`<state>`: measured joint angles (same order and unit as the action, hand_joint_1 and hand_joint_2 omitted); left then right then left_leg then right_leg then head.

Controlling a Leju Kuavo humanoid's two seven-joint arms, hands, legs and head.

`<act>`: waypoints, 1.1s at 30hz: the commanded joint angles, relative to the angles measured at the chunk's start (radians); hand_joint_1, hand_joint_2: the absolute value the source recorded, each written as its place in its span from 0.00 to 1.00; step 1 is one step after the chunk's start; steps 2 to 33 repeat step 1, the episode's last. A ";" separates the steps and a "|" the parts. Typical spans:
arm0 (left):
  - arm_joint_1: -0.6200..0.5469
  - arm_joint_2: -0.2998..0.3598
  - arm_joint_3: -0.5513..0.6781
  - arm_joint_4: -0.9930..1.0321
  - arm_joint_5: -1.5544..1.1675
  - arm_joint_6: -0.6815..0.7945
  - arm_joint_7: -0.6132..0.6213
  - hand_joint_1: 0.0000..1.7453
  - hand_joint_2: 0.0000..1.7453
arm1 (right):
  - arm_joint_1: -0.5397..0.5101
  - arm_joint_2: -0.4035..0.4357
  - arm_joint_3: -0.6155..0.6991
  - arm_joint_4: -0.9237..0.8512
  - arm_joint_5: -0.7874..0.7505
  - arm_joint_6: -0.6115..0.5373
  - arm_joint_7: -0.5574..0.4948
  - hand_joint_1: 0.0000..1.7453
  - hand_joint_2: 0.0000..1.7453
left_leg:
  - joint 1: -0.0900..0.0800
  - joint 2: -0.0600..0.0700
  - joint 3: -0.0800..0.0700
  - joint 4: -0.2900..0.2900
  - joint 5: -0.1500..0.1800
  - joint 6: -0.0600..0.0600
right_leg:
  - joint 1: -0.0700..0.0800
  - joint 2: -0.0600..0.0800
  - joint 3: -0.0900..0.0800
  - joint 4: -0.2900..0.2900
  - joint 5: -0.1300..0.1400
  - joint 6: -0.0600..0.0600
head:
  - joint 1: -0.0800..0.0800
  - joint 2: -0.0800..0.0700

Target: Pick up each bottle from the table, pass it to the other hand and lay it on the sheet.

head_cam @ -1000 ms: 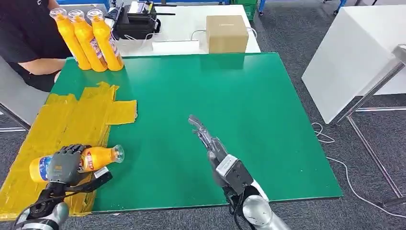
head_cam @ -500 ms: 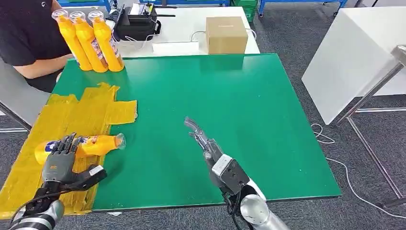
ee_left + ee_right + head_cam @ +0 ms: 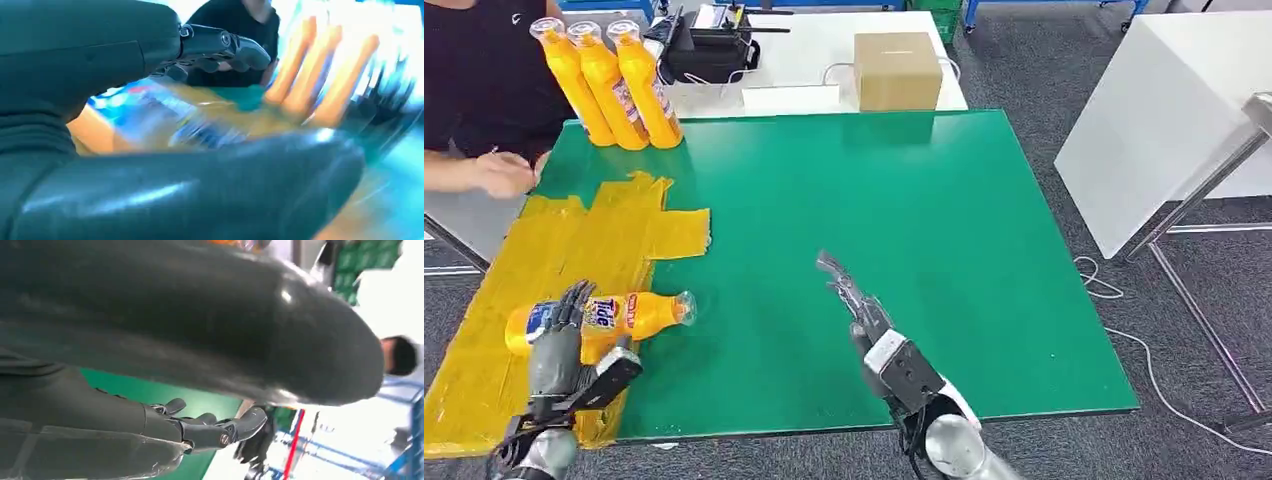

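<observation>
An orange bottle (image 3: 629,314) with a blue label lies on its side on the yellow sheet (image 3: 554,250), cap pointing right over the sheet's edge. My left hand (image 3: 564,345) sits just in front of it, fingers spread and raised, their tips overlapping the label end, holding nothing. The left wrist view shows the same bottle (image 3: 175,122) blurred beyond the thumb. My right hand (image 3: 856,300) hovers over the middle of the green table (image 3: 944,220), fingers stretched forward and empty. Three more orange bottles (image 3: 609,85) stand upright at the table's far left corner.
A person sits at the far left with a hand (image 3: 496,175) by the sheet's far corner. Behind the green table stand a cardboard box (image 3: 897,68) and a black device (image 3: 709,45). A white table (image 3: 1164,110) stands to the right.
My left hand has let go of the bottle and risen; the bottle now lies free on the sheet. The person's hand has come in at the left.
</observation>
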<state>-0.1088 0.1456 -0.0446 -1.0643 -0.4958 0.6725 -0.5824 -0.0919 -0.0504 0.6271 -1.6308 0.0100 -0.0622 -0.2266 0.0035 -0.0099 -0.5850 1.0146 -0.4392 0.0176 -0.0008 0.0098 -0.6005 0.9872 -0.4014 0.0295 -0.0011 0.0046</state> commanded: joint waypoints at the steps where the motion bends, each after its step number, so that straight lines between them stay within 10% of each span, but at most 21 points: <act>1: 0.196 -0.247 -0.072 -0.652 0.276 0.020 -0.092 0.00 0.00 | 0.060 -0.016 -0.003 -0.025 0.037 -0.053 0.014 0.00 0.00 | -0.001 -0.001 0.000 0.001 -0.004 0.001 | -0.001 -0.003 0.002 0.000 -0.003 0.002 | 0.000 0.000; 33: 0.196 -0.247 -0.072 -0.652 0.276 0.020 -0.092 0.00 0.00 | 0.060 -0.016 -0.003 -0.025 0.037 -0.053 0.014 0.00 0.00 | -0.001 -0.001 0.000 0.001 -0.004 0.001 | -0.001 -0.003 0.002 0.000 -0.003 0.002 | 0.000 0.000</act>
